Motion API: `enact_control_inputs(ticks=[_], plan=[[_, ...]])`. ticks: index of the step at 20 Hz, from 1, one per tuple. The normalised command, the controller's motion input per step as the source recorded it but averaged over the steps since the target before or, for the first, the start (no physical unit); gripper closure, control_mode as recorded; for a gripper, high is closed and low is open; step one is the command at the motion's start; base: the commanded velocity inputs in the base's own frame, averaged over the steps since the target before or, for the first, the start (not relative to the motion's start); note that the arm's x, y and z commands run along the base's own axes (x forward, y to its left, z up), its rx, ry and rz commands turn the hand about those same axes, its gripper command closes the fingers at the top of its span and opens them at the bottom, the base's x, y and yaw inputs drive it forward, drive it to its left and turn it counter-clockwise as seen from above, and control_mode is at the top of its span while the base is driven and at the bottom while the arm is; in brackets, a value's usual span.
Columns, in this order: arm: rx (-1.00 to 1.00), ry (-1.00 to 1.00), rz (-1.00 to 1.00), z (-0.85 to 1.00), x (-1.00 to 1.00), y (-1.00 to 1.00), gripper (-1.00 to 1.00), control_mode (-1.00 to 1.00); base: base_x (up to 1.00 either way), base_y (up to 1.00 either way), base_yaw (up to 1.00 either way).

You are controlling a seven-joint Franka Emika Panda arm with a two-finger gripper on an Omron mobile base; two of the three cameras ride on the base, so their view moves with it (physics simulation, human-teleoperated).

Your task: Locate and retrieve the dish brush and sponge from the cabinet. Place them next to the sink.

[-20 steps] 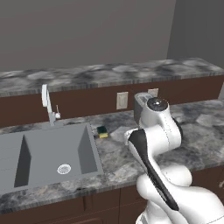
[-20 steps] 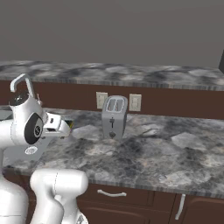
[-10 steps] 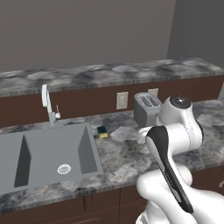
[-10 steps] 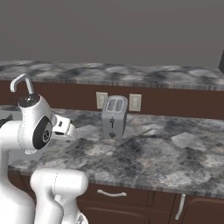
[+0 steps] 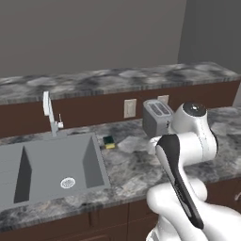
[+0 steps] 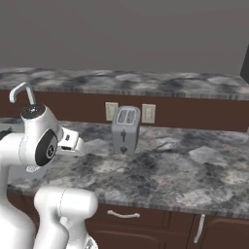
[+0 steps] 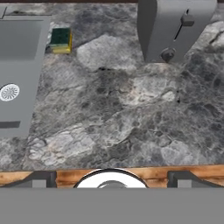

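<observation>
A: Where is the sponge (image 5: 109, 141)?

B: On the grey marbled tabletop (image 5: 136, 164), just beside the far right corner of the sink (image 5: 52, 164). In the hand view the sponge (image 7: 60, 40) lies flat with its green layer up and a yellow edge showing, close to the sink's (image 7: 19, 65) rim.

A: And the pincer, how wide is it?

B: I cannot tell. In the hand view two dark tips show at the bottom edge, well apart, but too little of them is visible to judge the opening. Nothing shows between them, and they touch nothing on the tabletop (image 7: 122, 109).

A: What else stands there?

B: A grey toaster (image 5: 157, 117) stands to the right of the sponge, against the far wall, with two wall sockets (image 6: 130, 112) behind it. The faucet (image 5: 48, 113) rises at the far edge of the sink. The round drain (image 7: 9, 92) sits in the basin floor.
</observation>
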Motion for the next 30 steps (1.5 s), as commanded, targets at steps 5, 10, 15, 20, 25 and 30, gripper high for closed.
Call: enact_control_inputs(ticks=[5,10,15,20,25,30], plan=[[0.0,0.0,0.0,0.0,0.0,0.0,-1.0,1.0,0.0,0.02,-0.46],[0.0,0.0,0.0,0.0,0.0,0.0,-1.0,1.0,0.0,0.0,-0.47],[0.0,0.0,0.0,0.0,0.0,0.0,-1.0,1.0,0.0,0.0,-0.47],[0.0,0.0,0.0,0.0,0.0,0.0,-1.0,1.0,0.0,0.0,-0.47],[0.0,0.0,0.0,0.0,0.0,0.0,-1.0,1.0,0.01,0.0,-0.44],[0.0,0.0,0.0,0.0,0.0,0.0,-1.0,1.0,0.0,-0.13,-0.37]])
